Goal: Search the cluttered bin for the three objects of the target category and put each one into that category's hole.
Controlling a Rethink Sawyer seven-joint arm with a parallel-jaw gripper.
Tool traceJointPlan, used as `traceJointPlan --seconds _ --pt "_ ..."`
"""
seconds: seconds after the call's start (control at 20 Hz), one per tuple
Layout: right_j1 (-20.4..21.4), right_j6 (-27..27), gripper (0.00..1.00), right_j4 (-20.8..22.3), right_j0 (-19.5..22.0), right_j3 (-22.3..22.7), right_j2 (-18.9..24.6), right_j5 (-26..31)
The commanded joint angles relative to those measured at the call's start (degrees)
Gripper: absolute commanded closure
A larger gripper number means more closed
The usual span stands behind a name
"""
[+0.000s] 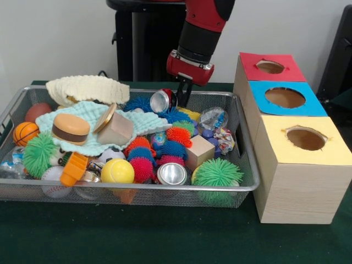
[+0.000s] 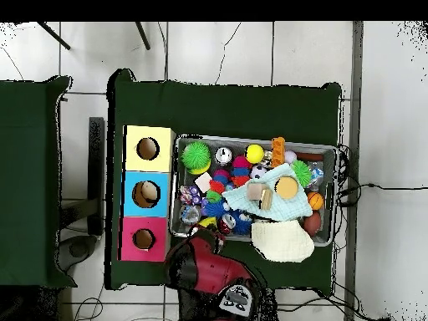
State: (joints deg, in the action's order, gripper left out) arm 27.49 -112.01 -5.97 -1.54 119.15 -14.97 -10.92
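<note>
green cloth (image 1: 165, 236); wire bin (image 1: 250, 159); white wall (image 1: 55, 38); tiled floor (image 2: 251, 50)

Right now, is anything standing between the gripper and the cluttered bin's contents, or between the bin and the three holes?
Nothing visible does. The gripper hangs at the cluttered bin's far rim beside a silver can, with nothing above the pile. The red box, blue box and yellow box sit beside the bin, holes uncovered.

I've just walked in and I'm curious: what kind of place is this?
Probably a robotics lab. A red and black arm stands over a mesh bin of toys beside three wooden boxes with holes, on a green-covered table.
</note>
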Motion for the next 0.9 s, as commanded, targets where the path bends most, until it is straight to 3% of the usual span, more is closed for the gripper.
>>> traceJointPlan --seconds 0.05,0.2,0.6,0.9 --pt "0.89 -8.4 1.0 1.34 4.8 -3.55 10.48 3.1" --pt "2.35 -7.29 1.0 1.45 5.48 -3.23 11.5 5.54" --pt "3.67 -8.69 1.0 -3.26 0.09 -4.1 8.64 10.37" --pt "7.32 -8.21 1.0 -2.78 0.58 -3.57 8.99 16.13"
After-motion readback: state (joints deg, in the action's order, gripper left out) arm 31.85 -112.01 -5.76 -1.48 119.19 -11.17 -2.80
